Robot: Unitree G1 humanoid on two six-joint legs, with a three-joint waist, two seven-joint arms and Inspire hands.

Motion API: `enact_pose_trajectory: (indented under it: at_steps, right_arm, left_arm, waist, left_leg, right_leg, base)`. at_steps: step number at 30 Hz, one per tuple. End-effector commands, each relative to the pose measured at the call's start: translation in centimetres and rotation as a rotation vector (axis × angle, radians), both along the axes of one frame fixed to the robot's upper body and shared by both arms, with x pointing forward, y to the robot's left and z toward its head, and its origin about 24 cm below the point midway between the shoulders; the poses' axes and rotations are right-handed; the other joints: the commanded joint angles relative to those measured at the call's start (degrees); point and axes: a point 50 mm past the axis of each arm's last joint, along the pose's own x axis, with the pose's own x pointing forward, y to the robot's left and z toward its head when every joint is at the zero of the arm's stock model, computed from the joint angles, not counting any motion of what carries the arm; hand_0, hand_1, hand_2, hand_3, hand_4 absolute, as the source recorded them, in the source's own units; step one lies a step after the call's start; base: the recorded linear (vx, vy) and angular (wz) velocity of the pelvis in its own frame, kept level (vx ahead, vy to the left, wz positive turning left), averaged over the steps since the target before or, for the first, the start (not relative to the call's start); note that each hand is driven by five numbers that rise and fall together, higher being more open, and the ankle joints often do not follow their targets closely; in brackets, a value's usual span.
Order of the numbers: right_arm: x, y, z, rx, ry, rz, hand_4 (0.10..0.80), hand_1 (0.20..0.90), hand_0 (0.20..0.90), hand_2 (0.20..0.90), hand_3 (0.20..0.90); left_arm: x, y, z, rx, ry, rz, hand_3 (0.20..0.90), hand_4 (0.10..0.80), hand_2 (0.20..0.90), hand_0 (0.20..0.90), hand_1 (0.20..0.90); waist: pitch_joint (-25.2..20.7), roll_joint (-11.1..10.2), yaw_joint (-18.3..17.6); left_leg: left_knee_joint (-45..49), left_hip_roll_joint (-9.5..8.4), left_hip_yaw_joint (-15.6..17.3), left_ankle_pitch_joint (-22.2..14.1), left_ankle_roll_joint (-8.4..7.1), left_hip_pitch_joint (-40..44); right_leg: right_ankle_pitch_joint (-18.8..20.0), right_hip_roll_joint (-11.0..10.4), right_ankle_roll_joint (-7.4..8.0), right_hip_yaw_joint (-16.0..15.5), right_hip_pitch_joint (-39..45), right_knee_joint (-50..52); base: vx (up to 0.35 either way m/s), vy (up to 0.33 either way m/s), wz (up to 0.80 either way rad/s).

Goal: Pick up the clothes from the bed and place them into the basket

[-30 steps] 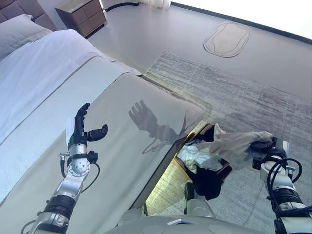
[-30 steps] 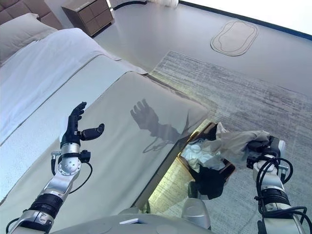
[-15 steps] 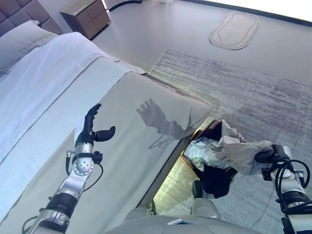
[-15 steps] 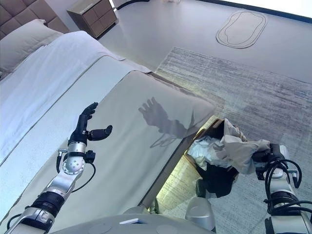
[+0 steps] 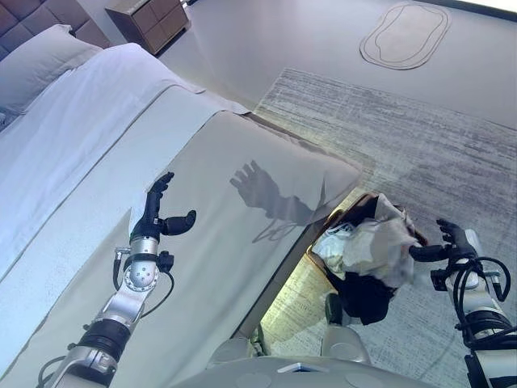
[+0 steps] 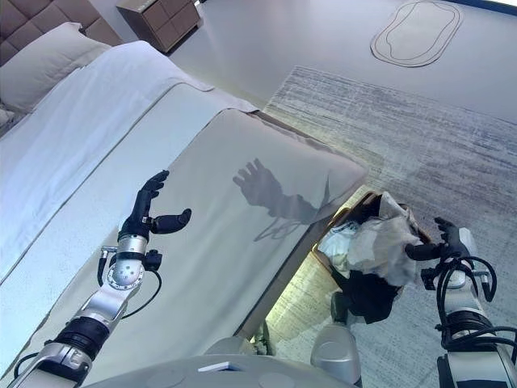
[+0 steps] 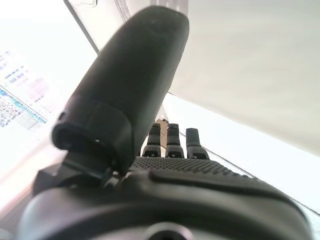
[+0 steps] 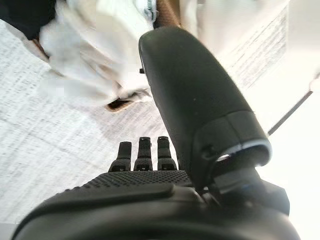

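A pale grey garment [image 5: 378, 247] lies heaped on top of the brown basket [image 5: 355, 212], which stands on the rug beside the bed with white and black clothes [image 5: 363, 295] in it. My right hand [image 5: 446, 242] hovers just right of the basket, open, with nothing in it. In the right wrist view the light garment [image 8: 95, 55] shows past the straight fingers [image 8: 145, 152]. My left hand [image 5: 152, 217] is raised over the beige bed cover [image 5: 210, 186], open and empty. No clothes show on the bed.
The bed carries a white sheet [image 5: 73, 137] and a pillow [image 5: 36, 65] at the far left. A dark nightstand [image 5: 149, 20] stands at the back. The grey rug [image 5: 420, 153] spreads to the right, with an oval mat [image 5: 404, 34] on the floor beyond.
My right hand has let go of the pale grey garment, which has dropped onto the basket; its fingers have straightened. The left hand has stayed raised. The camera has shifted.
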Motion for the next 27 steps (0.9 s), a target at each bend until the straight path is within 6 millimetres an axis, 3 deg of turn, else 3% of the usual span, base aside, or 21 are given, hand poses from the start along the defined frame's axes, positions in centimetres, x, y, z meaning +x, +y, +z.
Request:
enact_pose_trajectory:
  at_steps: [1,8,12,16,20,27]
  right_arm:
    - [3.1,0.6,3.4,-0.097,-0.135,0.081,0.8,0.9,0.9,0.9,0.9]
    - [2.3,0.9,1.7,0.001,-0.097,0.078,0.8,0.9,0.9,0.9,0.9]
    - [2.8,1.8,2.5,0.006,-0.195,0.099,0.8,0.9,0.9,0.9,0.9]
    - [3.8,5.3,4.0,-0.05,-0.324,0.222,0.8,0.9,0.9,0.9,0.9]
    - [3.6,8.6,4.2,-0.071,-0.366,0.371,0.8,0.9,0.9,0.9,0.9]
    - [3.0,12.7,4.8,-0.119,-0.425,0.556,0.8,0.9,0.9,0.9,0.9]
  left_arm:
    - [2.4,0.7,4.6,0.051,-0.223,-0.025,0.9,0.8,0.9,0.9,0.9]
    - [1.9,1.1,4.1,0.054,-0.205,-0.023,0.9,0.8,0.9,0.9,0.9]
    - [1.5,1.2,3.7,0.057,-0.183,-0.033,0.9,0.8,0.9,0.9,0.9]
    - [0.6,1.3,2.7,0.051,-0.141,-0.019,0.9,0.8,0.9,0.9,0.9]
    - [-0.3,1.2,1.1,0.024,-0.092,0.008,0.9,0.8,0.9,0.9,0.9]
    - [-2.2,1.3,-1.1,0.0,0.017,0.039,0.9,0.8,0.9,0.9,0.9]
  waist:
    - [-1.4,-5.0,0.1]
    - [-1.8,-5.9,0.4]
    - [-2.1,-6.2,0.4]
    - [-2.8,-6.7,-0.3]
    - [-3.8,-7.3,-0.7]
    - [-5.4,-9.0,-0.1]
  left_leg:
    - [4.9,-2.21,-2.1,-4.9,-1.48,-2.4]
    - [4.9,-1.97,-2.1,-5.0,-1.34,-1.8]
    - [4.9,-1.7,-2.1,-5.1,-1.32,-1.3]
    - [4.3,-1.58,-2.2,-5.0,-1.29,-0.7]
    - [4.0,-1.69,-2.4,-4.9,-1.07,-0.5]
    - [2.3,-1.69,-3.5,-4.3,-0.7,0.3]
  right_leg:
    - [-7.0,-0.8,1.2,-0.8,0.3,6.5]
    - [-6.9,-0.6,1.16,-0.9,1.0,6.2]
    - [-6.9,-0.6,1.09,-1.0,1.7,6.0]
    - [-6.9,-0.4,1.24,-0.8,2.1,5.9]
    - [-7.1,-0.2,1.41,-0.6,2.5,5.7]
    - [-7.4,0.5,1.41,-0.7,3.8,5.1]
  base:
    - [0.0,0.0,0.0]
    - [0.027,-0.009,0.01]
    - [0.065,-0.01,0.01]
    - [0.075,0.005,0.0]
    - [0.078,0.003,-0.02]
    - [0.082,-0.031,0.03]
